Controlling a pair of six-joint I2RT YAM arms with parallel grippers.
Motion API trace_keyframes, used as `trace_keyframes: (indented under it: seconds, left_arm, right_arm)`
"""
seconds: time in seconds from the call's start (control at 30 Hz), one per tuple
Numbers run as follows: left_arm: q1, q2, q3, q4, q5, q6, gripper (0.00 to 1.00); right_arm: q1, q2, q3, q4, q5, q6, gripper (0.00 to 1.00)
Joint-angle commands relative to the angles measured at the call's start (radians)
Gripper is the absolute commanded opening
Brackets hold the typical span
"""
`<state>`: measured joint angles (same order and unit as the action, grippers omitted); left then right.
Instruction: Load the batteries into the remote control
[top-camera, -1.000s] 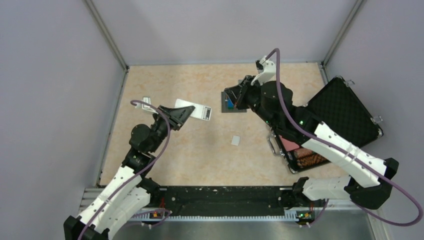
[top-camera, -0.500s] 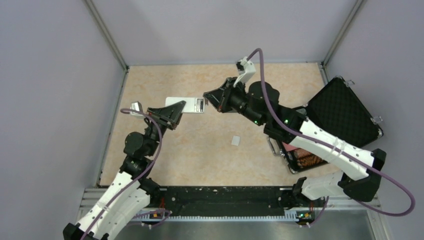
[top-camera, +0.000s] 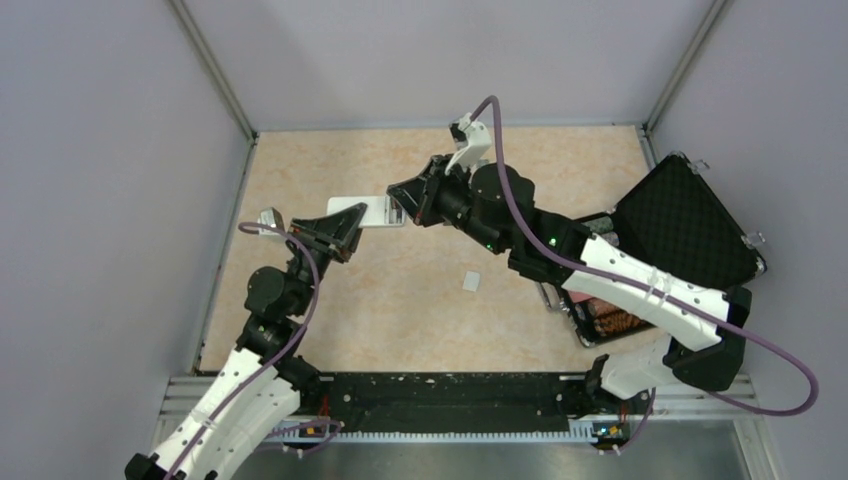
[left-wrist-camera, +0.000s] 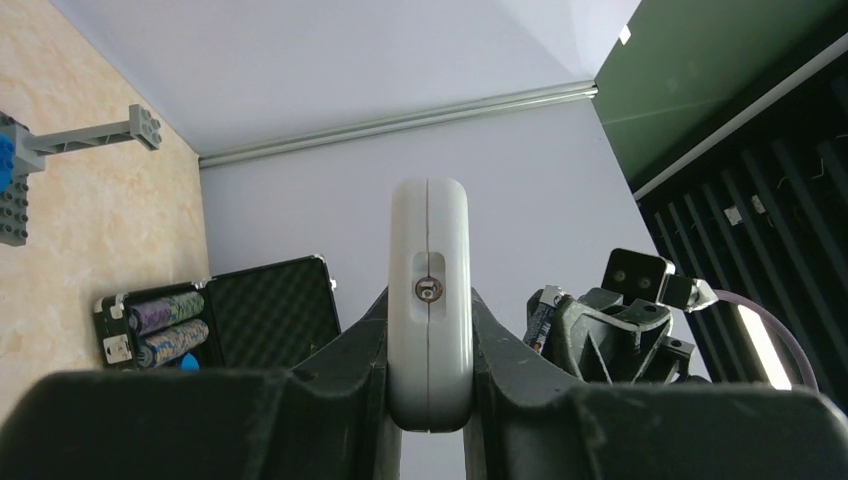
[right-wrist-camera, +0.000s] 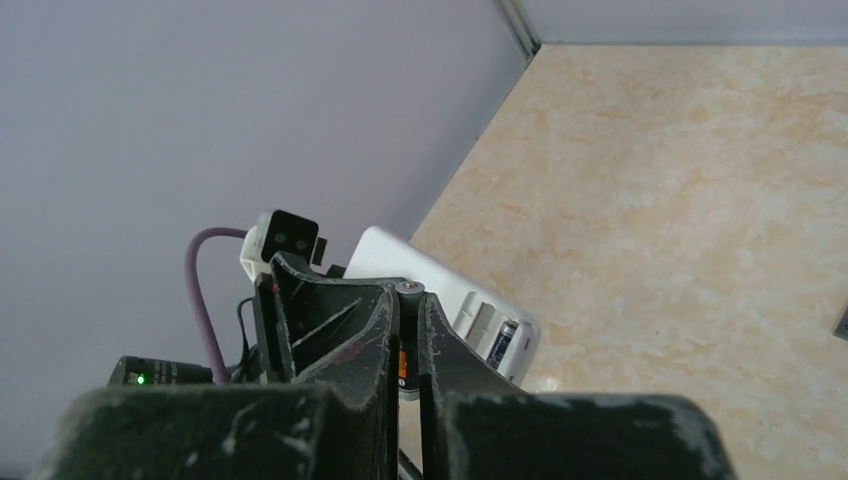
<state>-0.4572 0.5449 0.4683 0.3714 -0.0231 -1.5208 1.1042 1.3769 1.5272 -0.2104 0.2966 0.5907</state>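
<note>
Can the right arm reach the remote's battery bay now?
Likely yes: the left gripper holds the remote up, open bay exposed; the right gripper, shut on a battery, sits just beside it, nothing between.

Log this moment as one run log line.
left gripper: shut on remote control, lifted | right gripper: shut on battery, close to remote control

remote control (left-wrist-camera: 428, 300): smooth white plastic, slight sheen | battery (left-wrist-camera: 540, 316): printed wrap | table (top-camera: 420, 300): matt marbled beige | far-left corner rail (top-camera: 215, 70): bare grey metal | right case (top-camera: 690, 225): black egg-crate foam lining
</note>
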Motion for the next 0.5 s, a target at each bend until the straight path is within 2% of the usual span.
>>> trace_keyframes:
  seconds: [0.0, 0.2, 0.47]
  left_arm:
    - [-0.002, -0.029, -0.02, 0.041, 0.004, -0.035, 0.0]
    - [-0.002, -0.062, -0.067, 0.069, -0.012, -0.077, 0.0]
    - [-0.002, -0.094, -0.066, 0.036, -0.012, -0.075, 0.0]
  right_arm:
    - [0.041, 0.015, 0.067, -0.01, 0.084, 0.029, 0.0]
    - [0.069, 0.024, 0.06, -0.047, 0.193, 0.049, 0.0]
    - [0.095, 0.065, 0.051, -0.048, 0.231, 0.048, 0.0]
